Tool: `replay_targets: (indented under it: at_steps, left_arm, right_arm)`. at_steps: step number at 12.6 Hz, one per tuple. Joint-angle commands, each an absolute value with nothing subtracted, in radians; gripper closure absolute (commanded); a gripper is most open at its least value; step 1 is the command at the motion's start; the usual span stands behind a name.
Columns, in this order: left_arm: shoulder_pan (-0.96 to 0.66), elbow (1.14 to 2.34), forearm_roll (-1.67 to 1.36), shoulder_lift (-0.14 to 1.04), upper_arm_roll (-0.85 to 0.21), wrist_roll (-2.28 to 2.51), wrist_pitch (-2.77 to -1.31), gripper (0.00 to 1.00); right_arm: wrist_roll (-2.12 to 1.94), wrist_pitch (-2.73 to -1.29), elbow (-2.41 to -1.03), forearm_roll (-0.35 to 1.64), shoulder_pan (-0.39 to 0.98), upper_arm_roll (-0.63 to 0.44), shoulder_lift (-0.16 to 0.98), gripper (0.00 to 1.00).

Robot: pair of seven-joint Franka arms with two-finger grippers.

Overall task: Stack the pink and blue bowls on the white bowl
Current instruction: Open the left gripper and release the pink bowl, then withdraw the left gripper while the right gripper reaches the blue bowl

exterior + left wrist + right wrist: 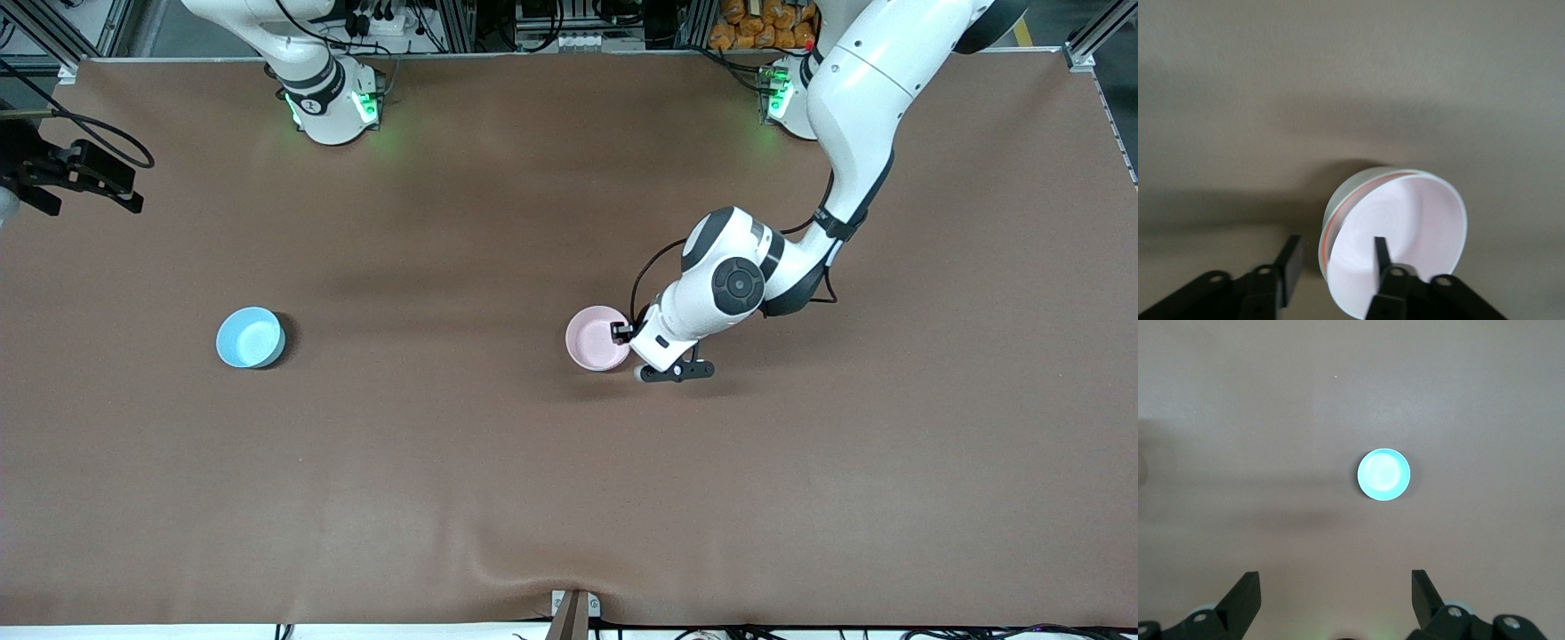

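The pink bowl (596, 338) sits mid-table; in the left wrist view (1405, 227) it lies nested in a paler outer bowl, seemingly the white bowl (1353, 187), of which only the rim and wall show. My left gripper (621, 332) is open astride their rim (1336, 259), one finger inside the pink bowl and one outside, clear of the wall. The blue bowl (251, 337) stands alone toward the right arm's end of the table and also shows in the right wrist view (1383, 475). My right gripper (93, 197) waits high above that end, open and empty (1335, 597).
A brown mat (498, 480) covers the table, with a slight ridge near the edge closest to the front camera. The two arm bases (333, 102) stand along the edge farthest from that camera.
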State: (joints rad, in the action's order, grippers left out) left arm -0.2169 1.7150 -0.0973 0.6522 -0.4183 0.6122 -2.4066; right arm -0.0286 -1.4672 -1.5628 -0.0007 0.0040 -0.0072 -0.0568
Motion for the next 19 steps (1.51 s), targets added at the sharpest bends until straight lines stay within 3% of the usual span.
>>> replay_targets:
  at_steps: [1,5,8,13,18,19]
  left_arm:
    - [-0.187,1.715,-0.060,0.525,-0.403,0.647,-2.303,0.00]
    - [-0.020,1.712,0.011,0.281,-0.408,0.576,-2.048,0.00]
    - [0.096,1.695,0.009,0.186,-0.407,0.505,-1.918,0.00]
    - [0.222,1.462,0.032,0.147,-0.400,0.370,-1.554,0.00]
    - [0.285,1.453,0.055,0.081,-0.400,0.178,-1.525,0.00]
    - [0.304,1.453,0.057,0.080,-0.397,0.154,-1.525,0.00]
  right_arm:
    - [-0.034,-1.459,-1.542,0.002,-0.011,-0.002,-0.014,0.00]
    - [-0.035,-1.467,-1.532,0.011,-0.064,-0.005,0.107,0.00]
    - [-0.038,-1.489,-1.529,0.003,-0.109,-0.005,0.139,0.00]
    - [-0.083,-1.528,-1.548,0.014,-0.204,-0.003,0.277,0.00]
    - [-0.259,-1.986,-1.855,0.077,-0.293,-0.002,0.360,0.00]
    - [-0.276,-2.020,-1.900,0.078,-0.295,-0.002,0.376,0.00]
